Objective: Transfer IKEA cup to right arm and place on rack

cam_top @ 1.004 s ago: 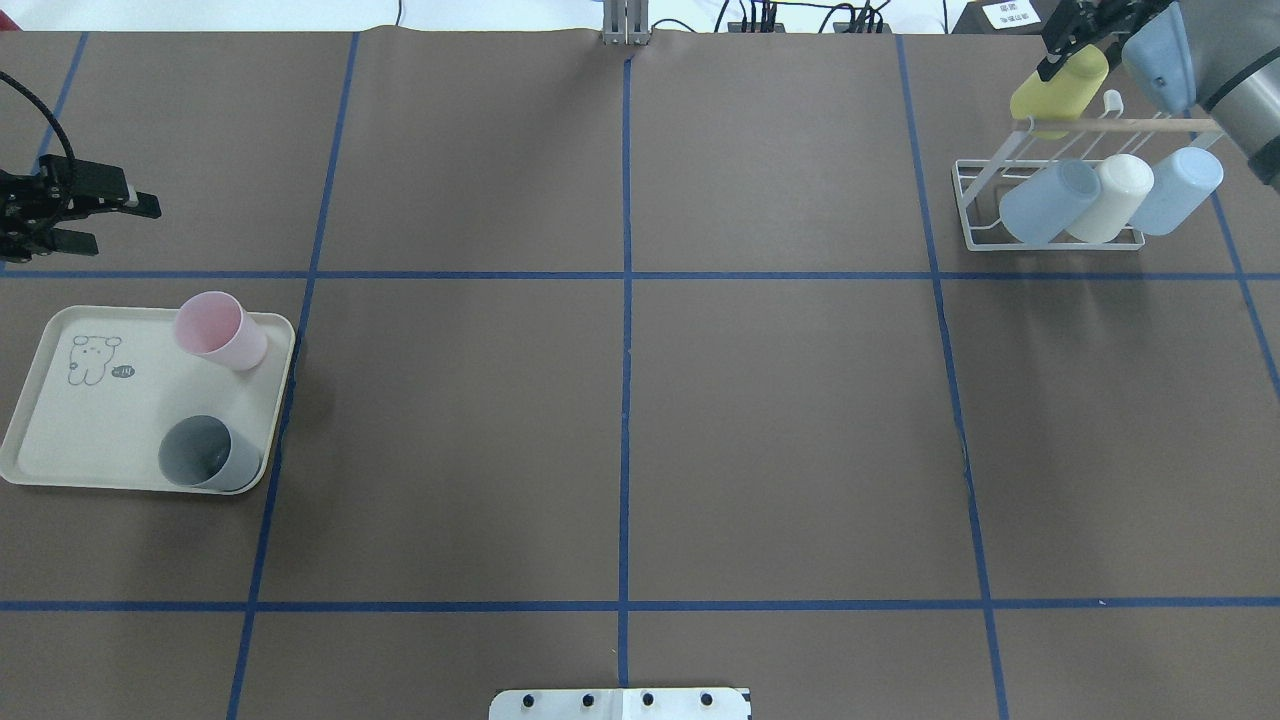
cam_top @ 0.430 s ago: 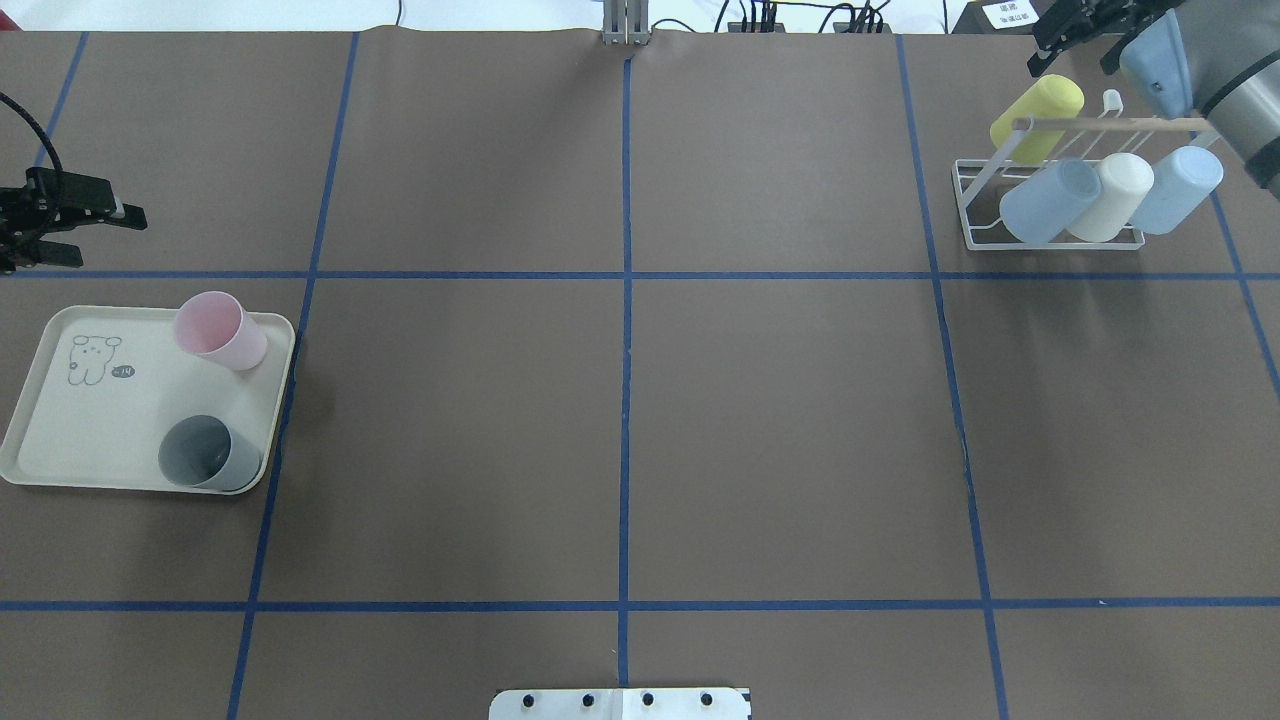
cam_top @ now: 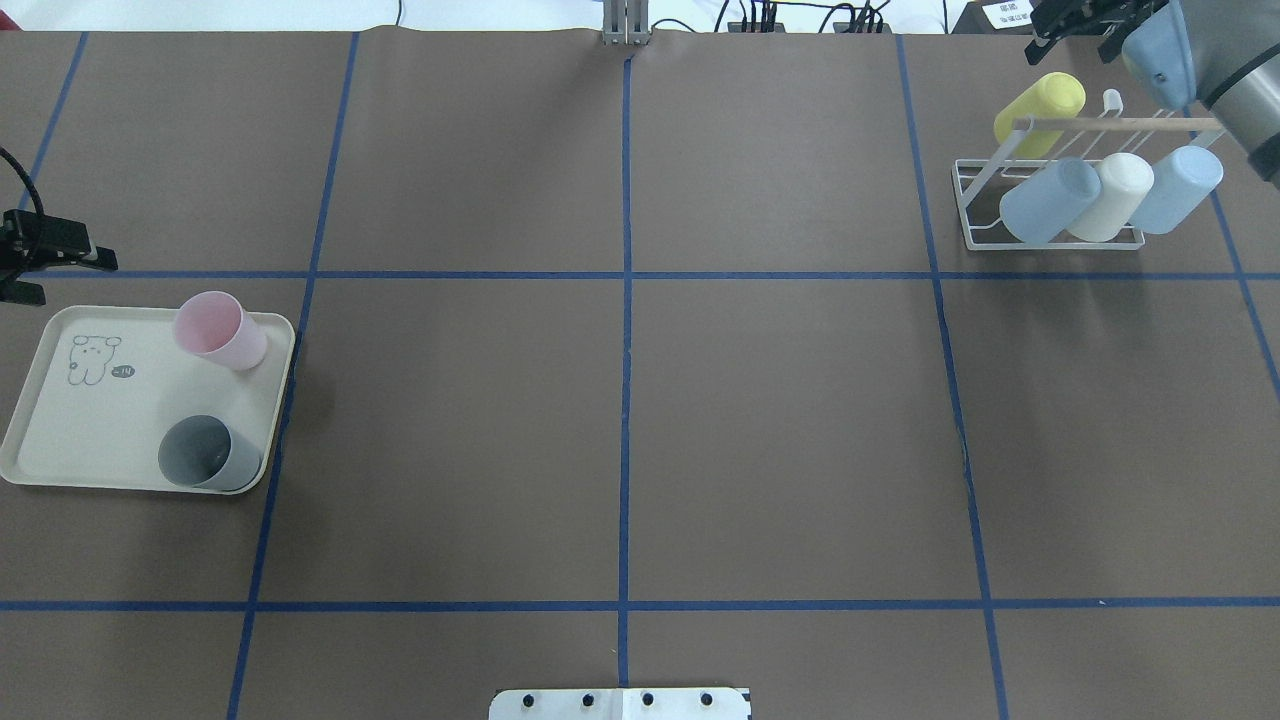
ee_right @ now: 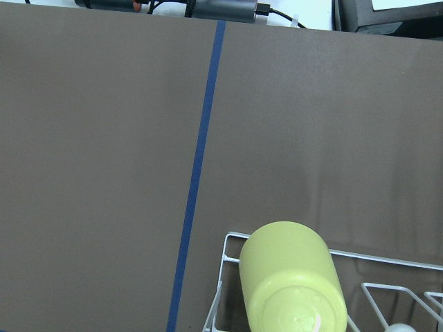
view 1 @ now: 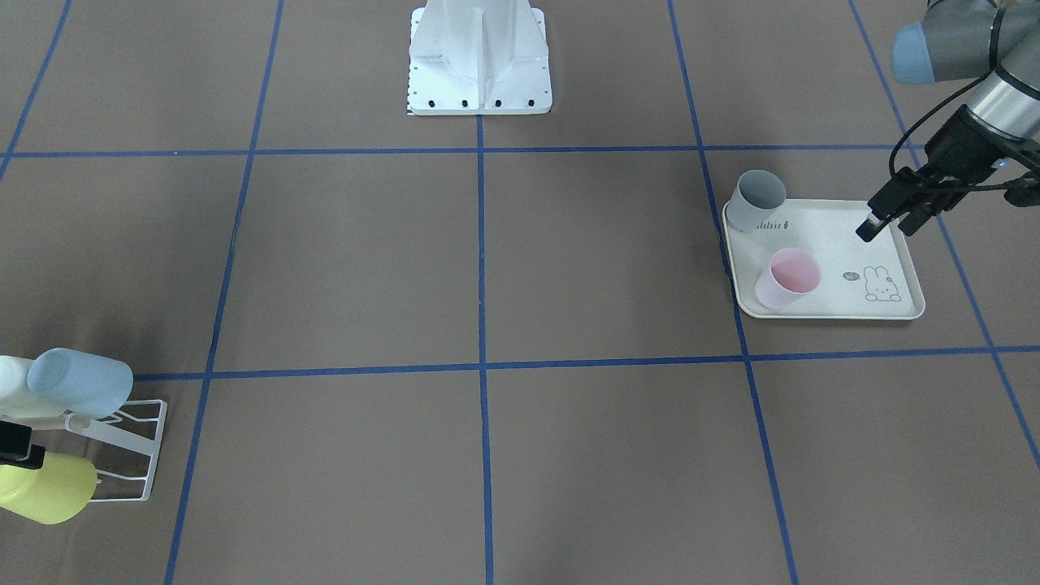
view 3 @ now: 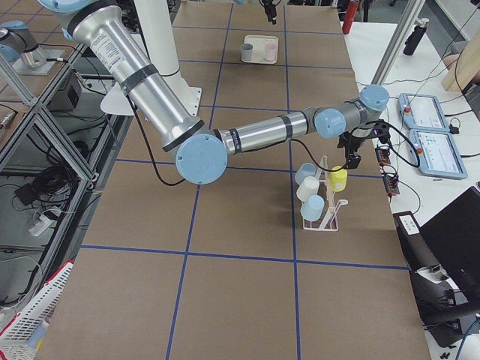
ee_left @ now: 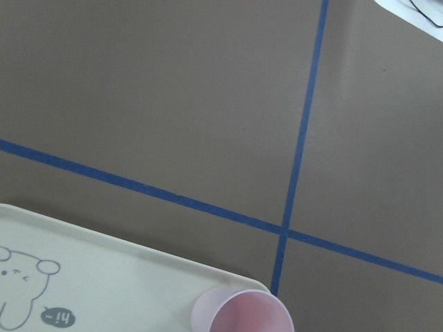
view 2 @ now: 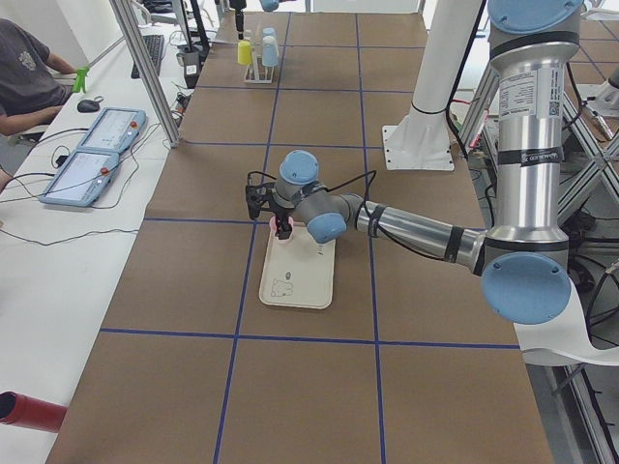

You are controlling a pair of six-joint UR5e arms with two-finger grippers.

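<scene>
Nearest the robot, a white mounting plate (cam_top: 620,703) sits at the counter's edge. Further out on the robot's left, a cream rabbit-print tray (cam_top: 60,440) carries a grey cup (cam_top: 208,453) at its near corner and a pink cup (cam_top: 220,330) at its far corner, both mouth up and apart from each other. The left hand (view 1: 885,233) hovers just beyond the tray's far edge, fingers apart, holding nothing. Across the counter on the robot's right stands the rack (cam_top: 990,246). Its near row bears a blue cup (cam_top: 1048,200), a white cup (cam_top: 1115,195) and a second blue cup (cam_top: 1180,188), all tilted bottom-up. Behind the wooden dowel (cam_top: 1110,124), the yellow IKEA cup (cam_top: 1040,105) rests tilted bottom-up on the far row. The right hand (cam_top: 1070,38) hangs just beyond it, fingers apart and not touching the cup.
</scene>
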